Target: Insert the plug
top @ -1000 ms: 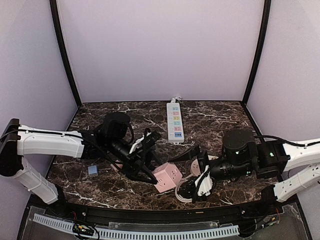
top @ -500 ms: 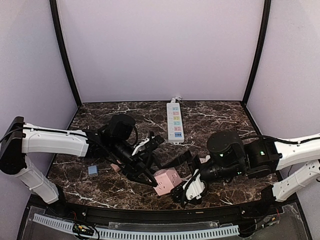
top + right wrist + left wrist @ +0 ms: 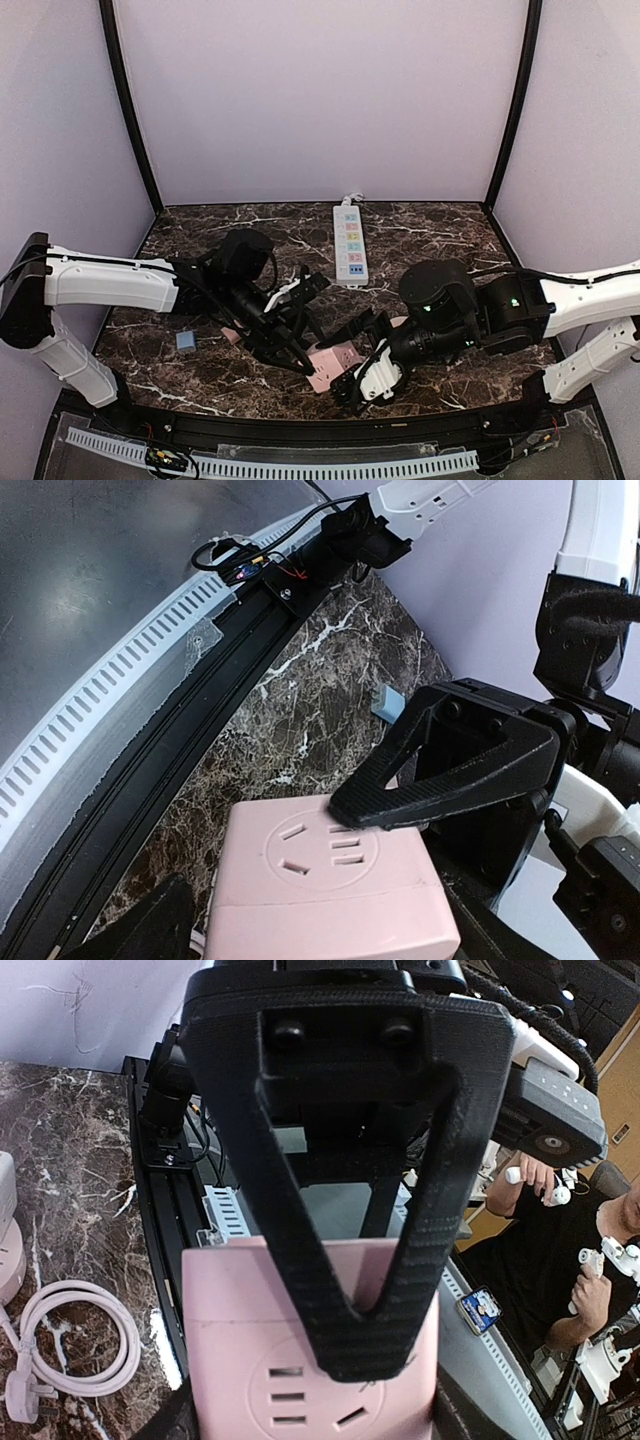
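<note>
Plug [image 3: 17, 1401] lying loose on the marble table [image 3: 440, 235], in neither gripper.
White plug sits at the end of its coiled cable [image 3: 82, 1345], just beside the pink socket cube [image 3: 330, 885], near the table's front edge. Left gripper [image 3: 300, 330] clamps the cube, fingers [image 3: 172, 1422] against both sides (a socket face toward its camera). Right gripper [image 3: 348, 362] spread wide, one finger either side of the same cube; contact there cannot be told. Power strip [image 3: 350, 243] lies well behind; small blue block [image 3: 186, 340] off to the left.
</note>
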`<control>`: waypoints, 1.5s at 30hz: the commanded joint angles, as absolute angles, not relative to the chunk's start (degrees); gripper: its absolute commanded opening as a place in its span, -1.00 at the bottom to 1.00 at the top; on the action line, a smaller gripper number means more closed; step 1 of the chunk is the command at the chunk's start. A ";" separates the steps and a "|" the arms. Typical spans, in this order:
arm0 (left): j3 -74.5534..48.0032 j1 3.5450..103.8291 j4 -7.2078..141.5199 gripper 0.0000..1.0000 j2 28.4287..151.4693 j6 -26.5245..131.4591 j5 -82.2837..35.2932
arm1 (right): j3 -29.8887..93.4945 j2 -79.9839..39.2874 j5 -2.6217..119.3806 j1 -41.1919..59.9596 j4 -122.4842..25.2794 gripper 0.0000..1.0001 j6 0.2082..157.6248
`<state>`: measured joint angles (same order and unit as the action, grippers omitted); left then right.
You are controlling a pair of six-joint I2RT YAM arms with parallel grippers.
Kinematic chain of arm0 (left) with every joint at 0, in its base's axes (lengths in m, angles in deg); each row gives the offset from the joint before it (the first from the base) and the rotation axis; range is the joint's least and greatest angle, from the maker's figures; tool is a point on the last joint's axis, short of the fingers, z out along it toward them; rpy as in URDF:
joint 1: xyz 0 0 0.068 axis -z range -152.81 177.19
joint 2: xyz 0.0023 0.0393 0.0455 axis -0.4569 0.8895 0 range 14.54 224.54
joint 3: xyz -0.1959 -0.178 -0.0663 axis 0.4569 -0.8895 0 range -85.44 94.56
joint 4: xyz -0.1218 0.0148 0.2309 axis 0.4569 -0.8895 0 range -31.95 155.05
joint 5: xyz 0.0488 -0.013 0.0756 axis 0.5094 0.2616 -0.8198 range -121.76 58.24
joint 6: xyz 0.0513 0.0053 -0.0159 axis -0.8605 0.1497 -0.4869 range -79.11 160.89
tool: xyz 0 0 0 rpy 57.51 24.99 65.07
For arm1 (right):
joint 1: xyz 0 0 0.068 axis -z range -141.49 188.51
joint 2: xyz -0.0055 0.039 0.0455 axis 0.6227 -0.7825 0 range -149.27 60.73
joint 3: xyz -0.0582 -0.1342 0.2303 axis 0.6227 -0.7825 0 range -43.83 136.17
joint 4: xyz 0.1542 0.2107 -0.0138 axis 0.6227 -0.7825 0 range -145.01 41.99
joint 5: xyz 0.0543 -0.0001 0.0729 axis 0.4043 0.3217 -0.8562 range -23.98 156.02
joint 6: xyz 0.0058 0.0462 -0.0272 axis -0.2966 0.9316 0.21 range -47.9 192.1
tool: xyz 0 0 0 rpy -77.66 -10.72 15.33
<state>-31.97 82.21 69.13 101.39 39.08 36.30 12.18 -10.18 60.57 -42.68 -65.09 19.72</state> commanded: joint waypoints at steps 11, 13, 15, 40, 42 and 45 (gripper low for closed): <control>-30.36 82.50 68.61 -0.92 100.88 37.62 38.30 | 13.43 -10.96 57.79 -43.05 -65.53 0.40 21.37; -30.38 82.55 68.72 -0.92 100.84 37.61 38.82 | 13.53 -11.35 57.93 -43.05 -65.42 0.41 21.30; -30.43 82.61 68.85 -0.93 100.75 37.63 39.53 | 13.31 -11.54 58.31 -43.05 -64.97 0.52 20.98; -30.30 82.58 71.31 -0.73 102.08 40.20 40.03 | 12.66 -11.02 60.08 -43.05 -64.01 -0.11 21.33; -30.56 82.61 71.71 -0.43 102.04 40.35 39.96 | 12.77 -11.07 59.93 -43.05 -64.08 -0.31 21.26; -31.78 82.56 73.54 0.31 100.83 40.57 39.18 | 12.58 -10.83 60.32 -43.05 -64.03 -0.58 21.01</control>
